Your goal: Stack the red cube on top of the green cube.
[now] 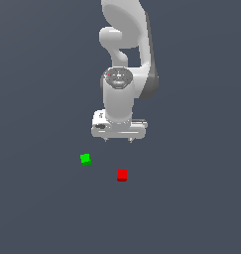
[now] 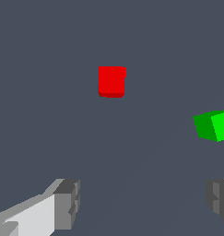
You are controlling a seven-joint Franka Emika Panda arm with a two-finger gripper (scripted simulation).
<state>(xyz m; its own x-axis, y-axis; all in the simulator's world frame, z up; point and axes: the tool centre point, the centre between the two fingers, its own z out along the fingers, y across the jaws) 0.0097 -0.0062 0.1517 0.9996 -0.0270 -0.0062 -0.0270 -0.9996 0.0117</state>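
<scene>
The white robot arm's end effector hangs above the flat dark grey worktop with its 2 short fingers spread wide and nothing between them. The small plain bright red cube sits on the worktop just beyond the fingertips, untouched. The small plain bright green cube rests apart from it, towards the exterior view's left of the end effector, slightly rotated.

A flat, featureless slate-grey floor under even light, no visible walls or furniture.
</scene>
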